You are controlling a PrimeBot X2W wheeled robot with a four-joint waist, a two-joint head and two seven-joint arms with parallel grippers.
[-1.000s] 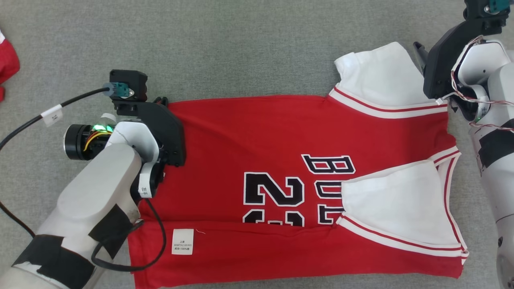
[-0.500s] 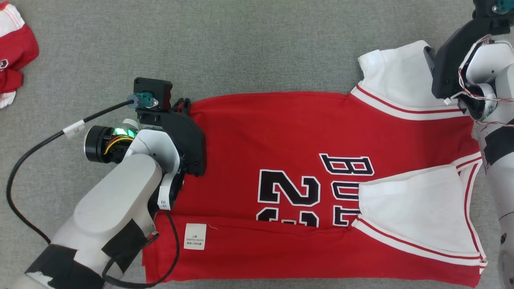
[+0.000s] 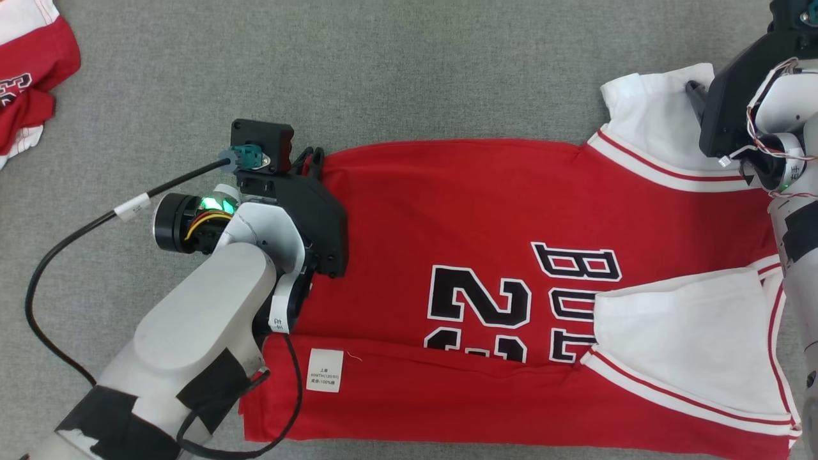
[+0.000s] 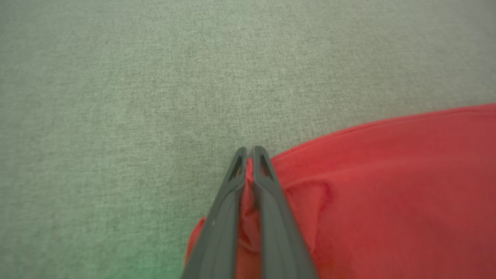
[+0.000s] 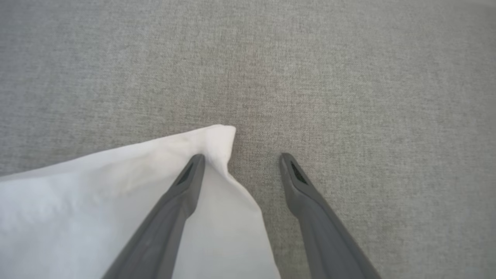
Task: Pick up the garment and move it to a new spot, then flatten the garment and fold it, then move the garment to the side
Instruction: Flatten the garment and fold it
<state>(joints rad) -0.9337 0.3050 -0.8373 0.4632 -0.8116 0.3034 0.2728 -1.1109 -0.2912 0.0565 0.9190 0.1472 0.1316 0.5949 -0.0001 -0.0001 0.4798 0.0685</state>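
Left gripper (image 4: 250,152) clamped on the hem corner of a red basketball jersey with white sleeves (image 3: 447,211); right gripper (image 5: 241,157) with fingers apart.

Red jersey: spread flat on the grey fabric-covered counter (image 3: 409,64), hem toward the robot's left, sleeves toward its right; near long edge folded over, showing a small white care label (image 3: 324,370); black white-edged numerals and letters (image 3: 479,300) partly covered by the near white sleeve (image 3: 677,332). Left gripper's two dark fingers pressed together with a fold of red cloth between them at the far hem corner. Right gripper: one finger over the tip of the far white sleeve (image 5: 116,186), the other over bare counter just beside it; contact with the cloth cannot be told. Second red-and-white garment (image 3: 32,45): crumpled, far left, well apart from the jersey.
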